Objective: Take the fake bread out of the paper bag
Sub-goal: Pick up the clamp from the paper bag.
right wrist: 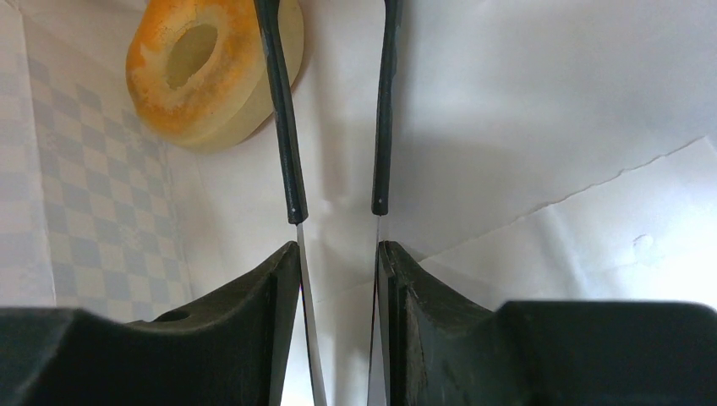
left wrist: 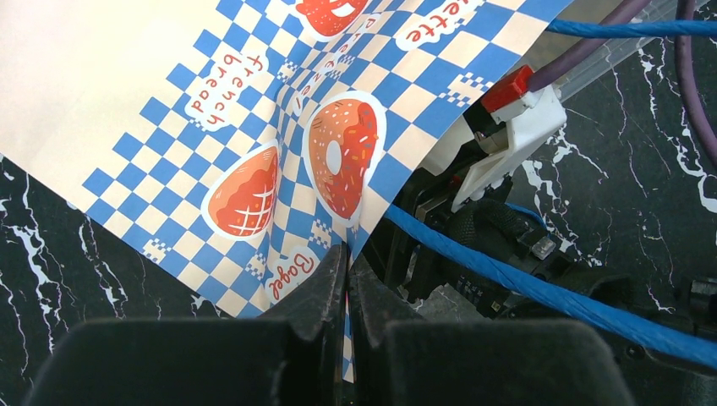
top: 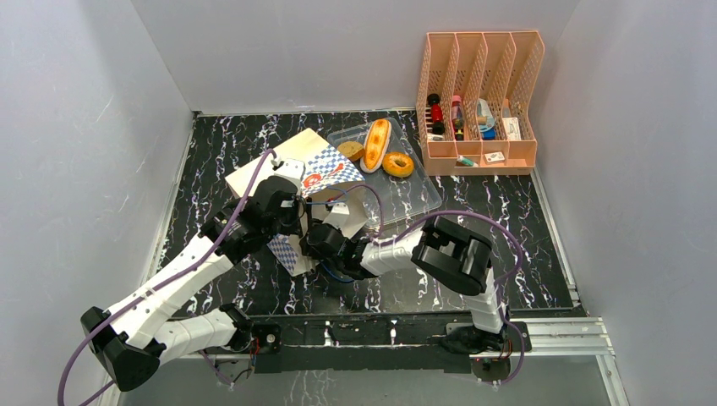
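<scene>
— What have the pincers got?
— The left gripper (left wrist: 347,254) is pinched tight on the checkered rim of the paper bag (top: 283,161), which lies on its side on the black marble table (top: 507,220). The right gripper (right wrist: 332,51) reaches inside it, jaws partly apart, nothing between them.
— And the bread?
— A pale ring donut (right wrist: 161,80) sits inside the bag, just beside one finger. A long bun (top: 376,145), a brown roll (top: 350,150) and a golden donut (top: 397,163) rest in the clear tray (top: 418,199) beyond.

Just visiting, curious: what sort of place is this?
Probably a robot test booth: white walls around a marbled table, a left arm and right arm bolted at its edge, toy pastries as props.
</scene>
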